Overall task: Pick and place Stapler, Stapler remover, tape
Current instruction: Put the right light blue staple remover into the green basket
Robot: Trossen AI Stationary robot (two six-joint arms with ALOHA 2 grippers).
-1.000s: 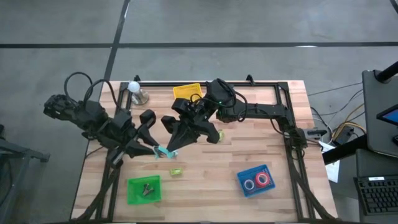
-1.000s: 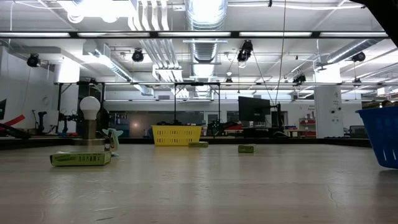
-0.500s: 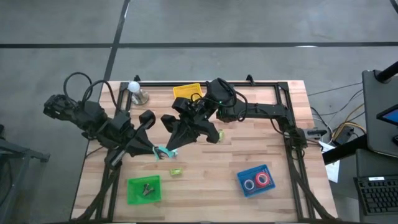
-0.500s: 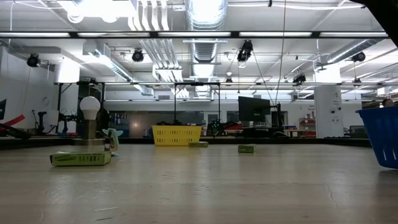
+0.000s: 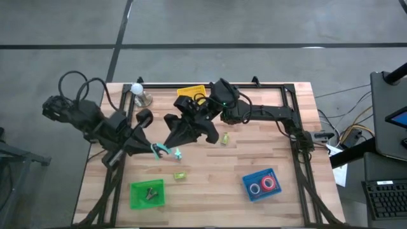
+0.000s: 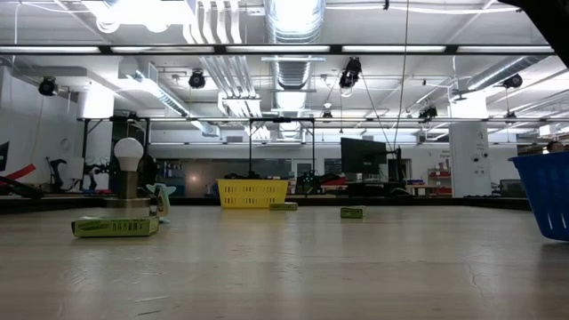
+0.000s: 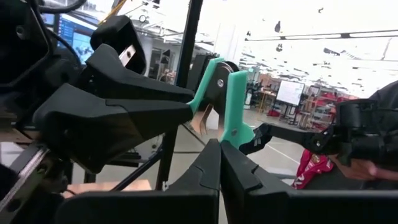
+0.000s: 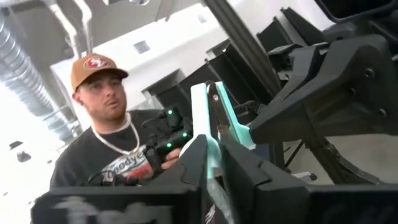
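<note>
Left claw (image 5: 152, 147) pulled back, teal staple remover (image 5: 164, 151) pinched by both claws

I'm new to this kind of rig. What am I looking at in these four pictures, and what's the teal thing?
Two dark robot arms work at a wooden table. One camera looks straight down, one sits at tabletop height, and one rides on each wrist. The left gripper and right gripper both pinch the teal plastic staple remover above the table, as in a handover. On the table lie a yellow basket, a green tray and a blue tray holding one red and one whitish tape ring.
</note>
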